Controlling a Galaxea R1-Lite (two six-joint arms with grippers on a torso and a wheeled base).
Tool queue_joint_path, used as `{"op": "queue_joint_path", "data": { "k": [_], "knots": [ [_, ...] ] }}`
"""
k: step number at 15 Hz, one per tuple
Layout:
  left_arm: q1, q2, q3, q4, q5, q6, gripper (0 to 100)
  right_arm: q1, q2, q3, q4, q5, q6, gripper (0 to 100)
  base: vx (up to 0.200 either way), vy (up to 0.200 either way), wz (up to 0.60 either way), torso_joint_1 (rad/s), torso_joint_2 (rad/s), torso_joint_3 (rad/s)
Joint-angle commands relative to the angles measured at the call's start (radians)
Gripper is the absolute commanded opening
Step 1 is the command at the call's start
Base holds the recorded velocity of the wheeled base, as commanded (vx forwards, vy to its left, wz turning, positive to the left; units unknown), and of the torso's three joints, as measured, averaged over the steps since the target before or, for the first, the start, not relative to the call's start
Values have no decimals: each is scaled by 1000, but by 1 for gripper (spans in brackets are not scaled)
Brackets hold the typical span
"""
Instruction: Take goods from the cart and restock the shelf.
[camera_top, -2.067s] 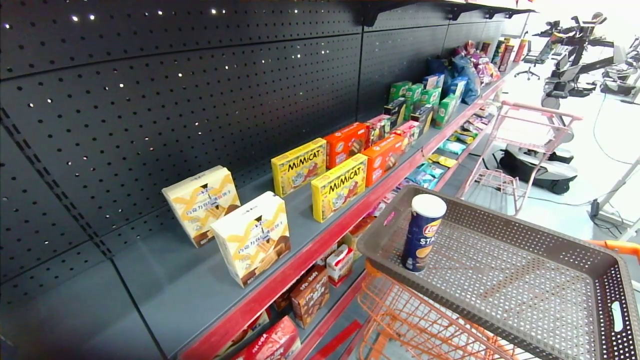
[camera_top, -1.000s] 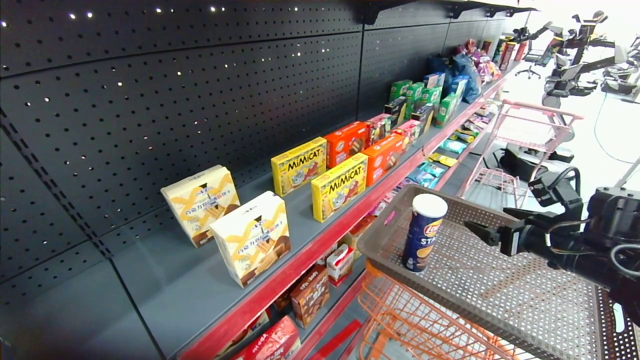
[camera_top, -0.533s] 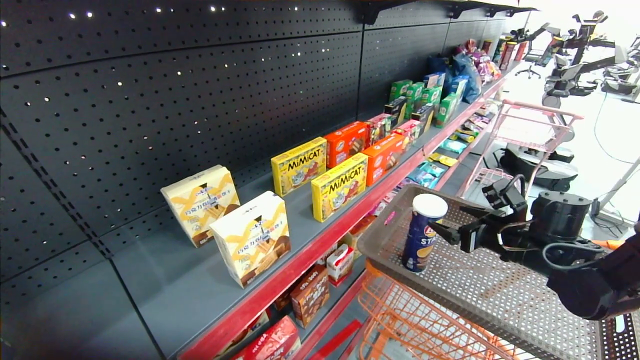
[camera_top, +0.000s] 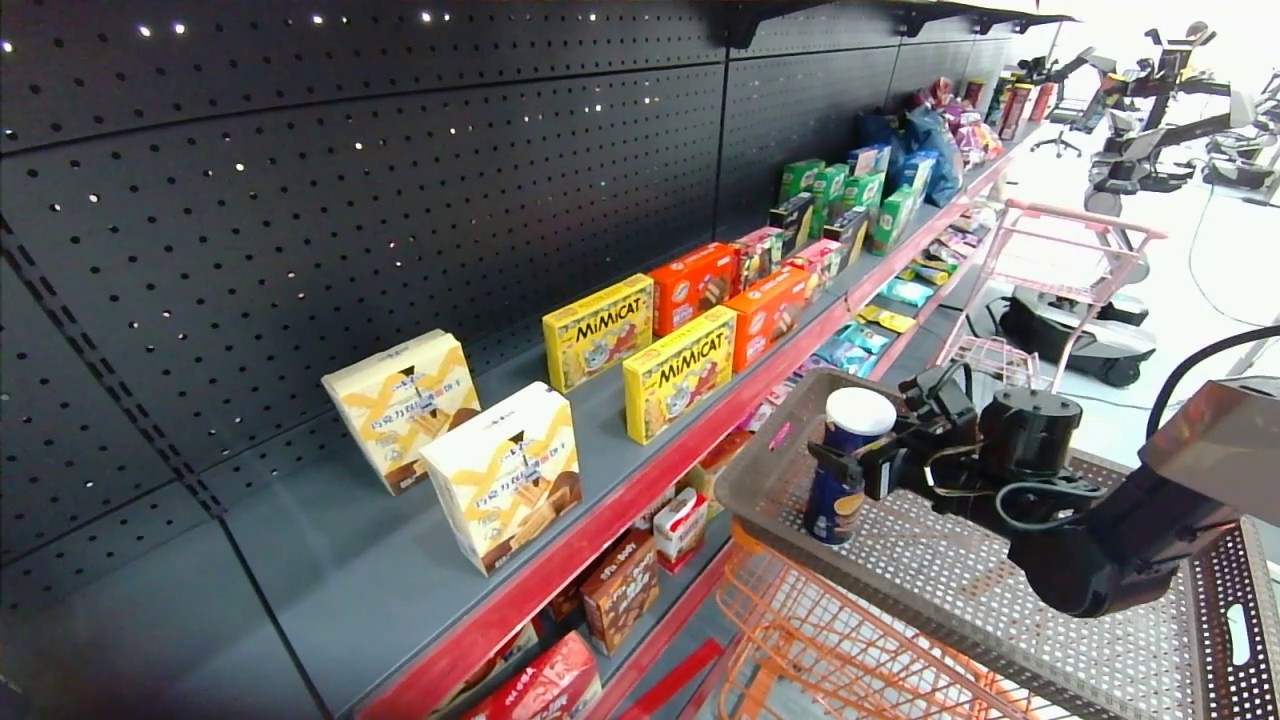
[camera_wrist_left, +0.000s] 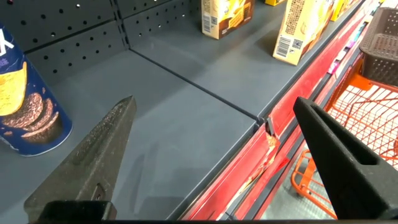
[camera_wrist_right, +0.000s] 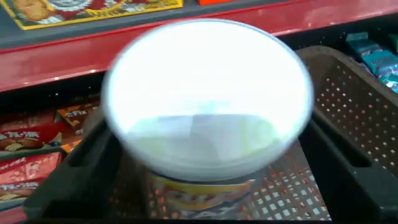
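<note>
The tall blue cylindrical crisp can (camera_top: 858, 412) with a white lid stood upright in the ten o'clock corner of the brown perforated plastic tray (camera_top: 960, 600). The tray sat on top of the orange wire cart (camera_top: 830, 650). That corner lay nearest the shelf, so the carry across looked short. The right hand (camera_top: 848, 455) reached in from four o'clock, level and side-on. Its fingers were spread wide, one on either side of the can just under the lid, and seemingly had not yet pinched it. That high hold was probably chosen because it kept the hand clear of the tray's rim.

Toward nine o'clock, the left hand (camera_wrist_left: 214, 106) hung over a bare stretch of the grey shelf with a red front edge (camera_top: 330, 570), fingers wide apart and empty. Another dark blue crisp can stood beside it, and the bare stretch looked like room for the tray's can. Farther along, toward twelve o'clock, cream cardboard boxes (camera_top: 505, 475) and yellow cardboard boxes (camera_top: 680, 372) stood in pairs, faces outward, as fronted stock.
</note>
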Motion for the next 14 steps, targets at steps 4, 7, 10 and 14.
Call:
{"op": "queue_joint_path", "data": {
  "k": [4, 7, 10, 14],
  "knots": [
    [0, 1, 0, 0, 0, -1, 100, 0, 81, -41, -4, 1, -2, 100, 0, 0, 0, 0, 0, 0],
    [0, 1, 0, 0, 0, -1, 100, 6, 108, -43, -36, 1, -2, 100, 0, 0, 0, 0, 0, 0],
    [0, 1, 0, 0, 0, 1, 100, 5, 134, -47, -52, 1, -1, 100, 0, 0, 0, 0, 0, 0],
    [0, 1, 0, 0, 0, -1, 100, 6, 162, -81, -49, 3, -1, 100, 0, 0, 0, 0, 0, 0]
  ]
}}
